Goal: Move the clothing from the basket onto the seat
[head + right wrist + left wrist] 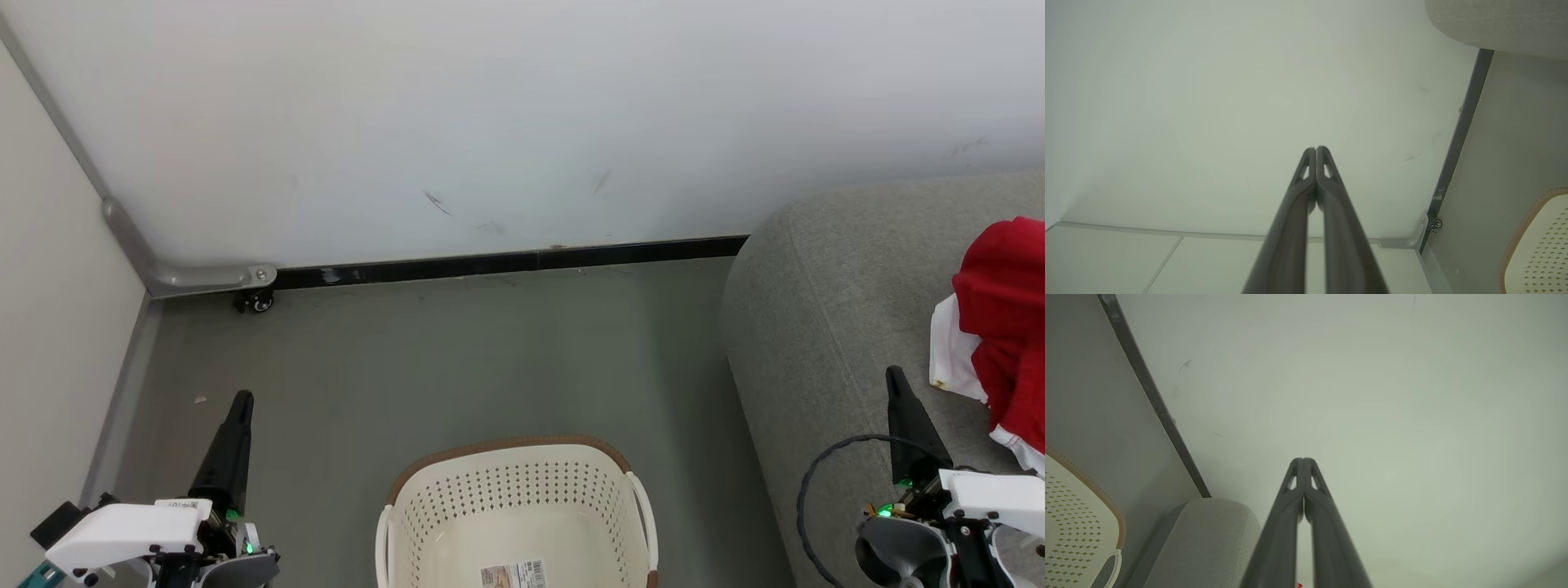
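- Both the left fingers (231,457) and the right fingers (910,425) are pressed closed, with nothing between them. The left pair is over the floor (457,351) beside the basket (506,445), the right pair above the seat (816,327).
- The clothing (1008,327) lies heaped on the seat, partly cut off by the picture's edge. The visible part of the basket holds just a paper label (513,574).
- It looks light, limp and slack, so pinching a raised fold should hold better than a flat hem.
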Robot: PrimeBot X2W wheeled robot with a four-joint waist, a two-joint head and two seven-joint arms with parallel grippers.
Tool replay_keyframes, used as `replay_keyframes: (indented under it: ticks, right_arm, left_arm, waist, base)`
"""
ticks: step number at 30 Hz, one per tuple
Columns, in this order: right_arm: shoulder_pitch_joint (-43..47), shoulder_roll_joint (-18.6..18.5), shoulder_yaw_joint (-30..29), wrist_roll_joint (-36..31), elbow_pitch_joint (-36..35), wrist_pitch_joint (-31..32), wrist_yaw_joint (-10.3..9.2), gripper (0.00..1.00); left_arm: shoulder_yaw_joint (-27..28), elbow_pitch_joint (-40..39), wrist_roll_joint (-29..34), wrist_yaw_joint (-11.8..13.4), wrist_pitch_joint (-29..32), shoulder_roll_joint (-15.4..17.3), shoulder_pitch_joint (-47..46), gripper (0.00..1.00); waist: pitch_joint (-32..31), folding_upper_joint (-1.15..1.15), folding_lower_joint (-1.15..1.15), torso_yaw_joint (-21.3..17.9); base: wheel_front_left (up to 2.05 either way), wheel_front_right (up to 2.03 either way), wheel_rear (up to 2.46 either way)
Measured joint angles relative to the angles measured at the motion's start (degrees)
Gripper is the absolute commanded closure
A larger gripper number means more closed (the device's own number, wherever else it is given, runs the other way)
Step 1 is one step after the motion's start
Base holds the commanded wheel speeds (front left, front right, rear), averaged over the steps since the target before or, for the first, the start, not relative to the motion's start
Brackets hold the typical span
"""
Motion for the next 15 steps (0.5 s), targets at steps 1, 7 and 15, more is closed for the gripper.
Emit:
replay_keyframes:
  ticks: [1, 7, 15]
  right_arm:
    - [0.0, 0.0, 0.0, 0.0, 0.0, 0.0, 0.0, 1.0]
    - [0.0, 0.0, 0.01, 0.0, -0.01, 0.0, 0.0, 1.0]
    - [0.01, 0.0, 0.03, 0.0, -0.02, 0.0, 0.0, 1.0]
  left_arm:
    - [-0.01, -0.03, -0.01, 0.02, 0.0, 0.0, 0.0, 1.0]
    - [-0.05, -0.27, -0.01, 0.07, -0.01, 0.0, 0.1, 1.0]
    - [-0.13, -0.57, -0.01, 0.49, -0.02, 0.0, 0.17, 1.0]
  waist:
    - [0.0, 0.0, 0.0, 0.0]
    - [0.01, 0.0, 0.0, 0.0]
    - [0.01, 0.0, 0.0, 0.0]
  base:
    - [0.0, 0.0, 0.0]
    - [0.0, 0.0, 0.0]
    - [0.0, 0.0, 0.0]
